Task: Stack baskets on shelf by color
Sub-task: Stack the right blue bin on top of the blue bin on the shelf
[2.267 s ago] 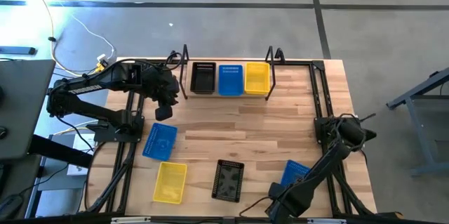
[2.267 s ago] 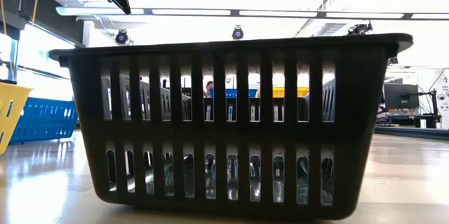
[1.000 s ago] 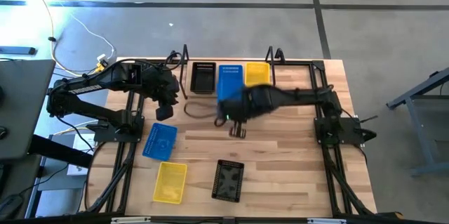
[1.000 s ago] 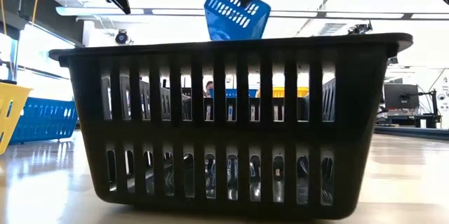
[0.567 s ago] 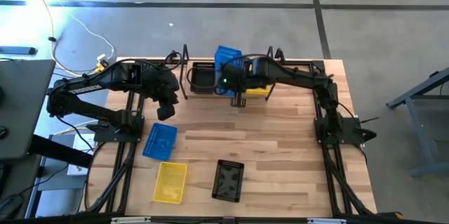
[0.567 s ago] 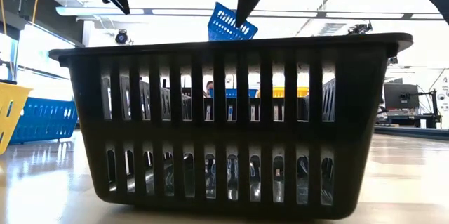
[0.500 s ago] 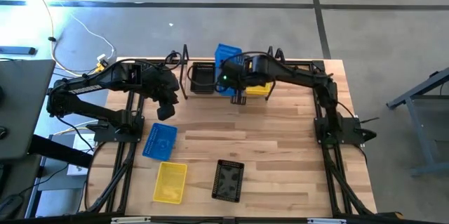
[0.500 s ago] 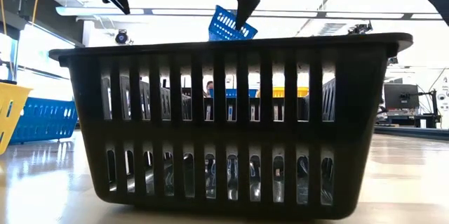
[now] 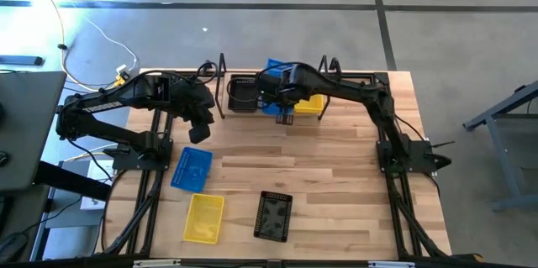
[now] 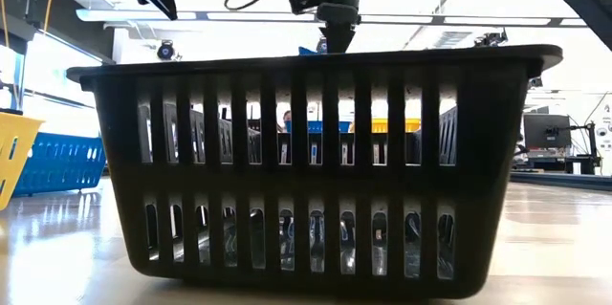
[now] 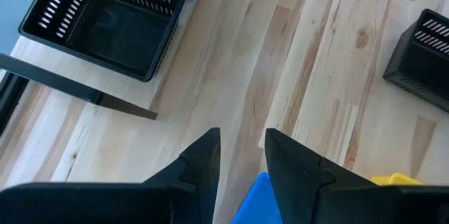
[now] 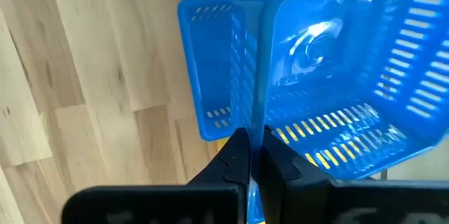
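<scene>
Blue basket [image 12: 337,76] tilted, slotted walls, rim pinched in right hand [image 12: 251,155]; left hand [image 11: 242,155] slightly open, empty.

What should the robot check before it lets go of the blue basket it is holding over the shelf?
1. Grip: right gripper pinches the wall of the held blue basket: ok.
2. Right colour below: a blue basket on the shelf sits under it: ok.
3. Lined up: the held basket is tilted and offset from the one below: not ok.
4. Neighbours clear: the black basket and yellow basket sit beside it; touching: cannot tell.
5. Left gripper is away from the shelf: ok.
</scene>
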Motion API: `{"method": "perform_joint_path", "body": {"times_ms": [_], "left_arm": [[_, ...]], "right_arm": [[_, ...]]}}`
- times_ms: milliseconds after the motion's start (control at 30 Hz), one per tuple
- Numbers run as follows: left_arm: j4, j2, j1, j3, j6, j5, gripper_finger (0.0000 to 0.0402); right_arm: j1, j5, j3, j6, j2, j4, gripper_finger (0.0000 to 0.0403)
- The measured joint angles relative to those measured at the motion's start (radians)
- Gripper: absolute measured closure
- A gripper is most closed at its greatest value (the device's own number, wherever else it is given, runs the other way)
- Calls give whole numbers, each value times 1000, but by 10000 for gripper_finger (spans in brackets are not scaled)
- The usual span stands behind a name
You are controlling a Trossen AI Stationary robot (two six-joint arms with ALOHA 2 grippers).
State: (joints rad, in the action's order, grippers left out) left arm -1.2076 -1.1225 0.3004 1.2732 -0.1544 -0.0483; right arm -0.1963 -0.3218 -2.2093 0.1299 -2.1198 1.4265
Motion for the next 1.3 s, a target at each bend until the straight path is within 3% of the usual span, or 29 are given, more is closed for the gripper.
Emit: {"method": "perform_joint_path", "body": {"times_ms": [1300], "left_arm": [[0, 0, 0, 0, -10, -42, 299]], "right_arm": [[-2, 11, 0, 27, -107, 2, 403]]}}
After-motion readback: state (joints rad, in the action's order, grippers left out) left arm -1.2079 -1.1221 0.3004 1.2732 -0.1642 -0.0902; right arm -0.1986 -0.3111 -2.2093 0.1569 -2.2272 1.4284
